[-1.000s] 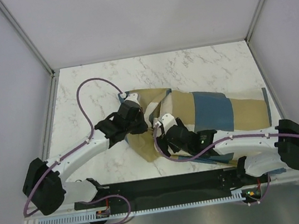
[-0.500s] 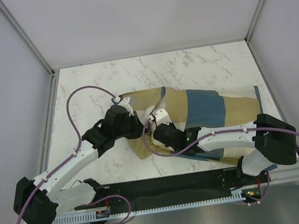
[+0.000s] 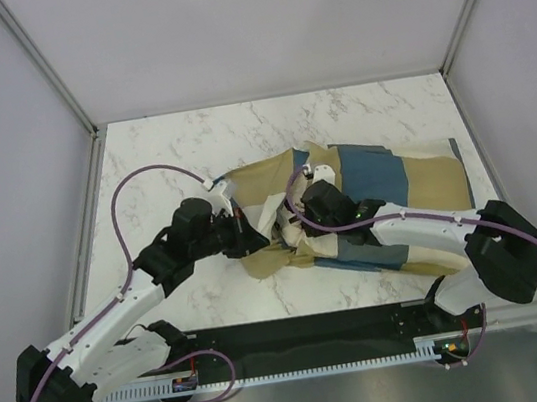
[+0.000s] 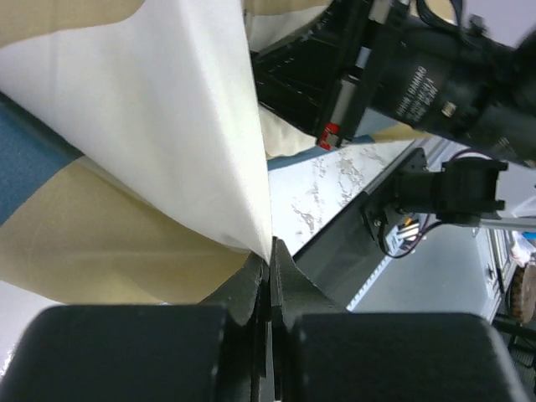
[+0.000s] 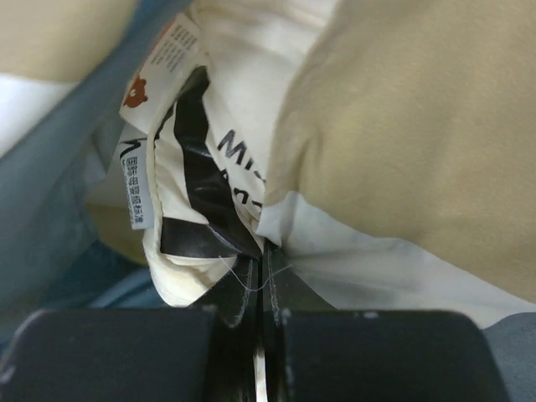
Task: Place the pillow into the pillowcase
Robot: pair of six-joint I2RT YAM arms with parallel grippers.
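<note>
The left gripper (image 4: pixel 270 251) pinches the limp pillowcase (image 3: pixel 376 188) by its hem while the right gripper (image 5: pixel 261 261) clamps the soft, seemingly light pillow (image 5: pixel 251 84) at its labelled corner.

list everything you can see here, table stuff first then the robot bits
blue, tan and cream checked fabric pillowcase: one, rumpled across the middle of the table
plump cream-white cushion pillow with dark print: one, mostly covered by the pillowcase, corner showing between the arms
small printed sewn-in labels: two, white, one with a brown bear, at the pillow's edge
marble-pattern table: one, white with grey veins, under everything
enclosure walls: three, pale grey, left, back, right
base rail: one, black, near edge
cables: two, purple, one along each arm
left arm: one, white and black
right arm: one, white and black
left end effector: one, black, shut on the pillowcase
right end effector: one, black, shut on the pillow's corner
</note>
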